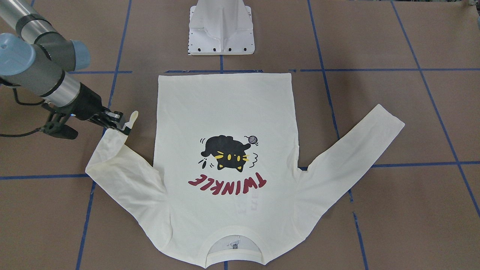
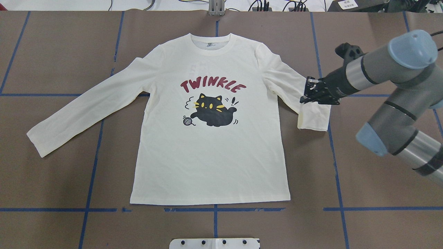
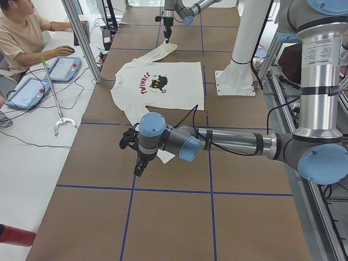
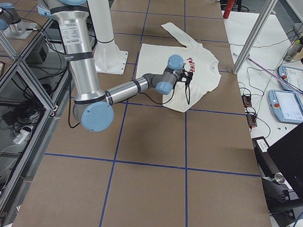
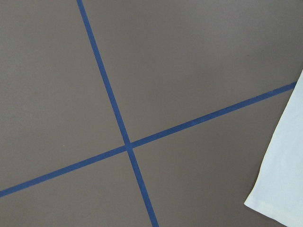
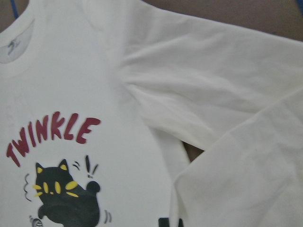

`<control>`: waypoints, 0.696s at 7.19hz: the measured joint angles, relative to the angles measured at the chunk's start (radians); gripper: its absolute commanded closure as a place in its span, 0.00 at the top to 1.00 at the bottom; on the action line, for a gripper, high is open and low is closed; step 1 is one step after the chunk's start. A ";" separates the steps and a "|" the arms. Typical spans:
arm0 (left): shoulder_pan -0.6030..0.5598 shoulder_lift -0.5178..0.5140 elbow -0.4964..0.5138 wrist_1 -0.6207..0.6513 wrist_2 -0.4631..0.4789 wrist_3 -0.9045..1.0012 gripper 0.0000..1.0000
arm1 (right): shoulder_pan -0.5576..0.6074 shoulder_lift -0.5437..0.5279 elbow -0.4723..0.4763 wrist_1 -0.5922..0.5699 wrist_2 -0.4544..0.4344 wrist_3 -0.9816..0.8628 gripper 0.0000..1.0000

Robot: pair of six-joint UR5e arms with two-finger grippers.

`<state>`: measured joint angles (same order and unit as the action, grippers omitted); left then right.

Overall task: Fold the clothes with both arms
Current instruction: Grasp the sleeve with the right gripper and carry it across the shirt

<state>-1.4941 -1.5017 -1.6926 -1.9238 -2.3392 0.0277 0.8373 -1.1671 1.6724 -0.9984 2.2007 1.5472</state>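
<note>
— Where is the garment found?

— The long-sleeved T-shirt point(image 2: 211, 166) is spread flat on the brown table point(image 2: 52, 180), print side up. The black cat print point(image 2: 214, 110) and the dark red "TWINKLE" lettering point(image 2: 213, 86) are shown. The collar point(image 2: 211, 43) is turned away from the white pedestal base point(image 1: 221, 33) and the hem lies towards it. The table is crossed by lines of blue tape point(image 5: 109, 94).

— How are the sleeves placed?

— The sleeve on the robot's left point(image 2: 86, 107) is stretched out straight and slanted away from the body. The sleeve on the robot's right point(image 2: 280, 83) is bent back on itself, and its cuff point(image 1: 133, 116) is raised off the table.

— By what is it raised?

— The cuff is pinched between the closed fingers of the right gripper point(image 2: 304, 95) (a tip of cream cloth is seen poking out past them in the front-facing view).

— And the other hand?

— The left gripper point(image 3: 138, 167) is seen only from the table's end, held above the table near the straight sleeve's cuff, so it cannot be told whether its fingers are wide or narrow. In the left wrist view only a tape crossing and a corner of cream cloth point(image 5: 284, 179) are caught.
</note>
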 measured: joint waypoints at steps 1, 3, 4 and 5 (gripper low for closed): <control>0.000 0.000 0.008 -0.013 0.000 0.000 1.00 | -0.043 0.153 -0.020 -0.126 -0.094 0.041 0.00; 0.001 0.001 0.032 -0.054 0.000 0.000 1.00 | -0.119 0.457 -0.212 -0.234 -0.264 0.082 0.00; 0.001 0.002 0.043 -0.073 0.001 0.000 1.00 | -0.156 0.603 -0.382 -0.216 -0.333 0.090 0.00; 0.001 0.002 0.050 -0.084 0.001 0.000 1.00 | -0.182 0.697 -0.512 -0.166 -0.373 0.094 0.00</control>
<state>-1.4930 -1.4993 -1.6429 -2.0082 -2.3386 0.0276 0.6557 -0.4702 1.1603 -1.1640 1.8281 1.6411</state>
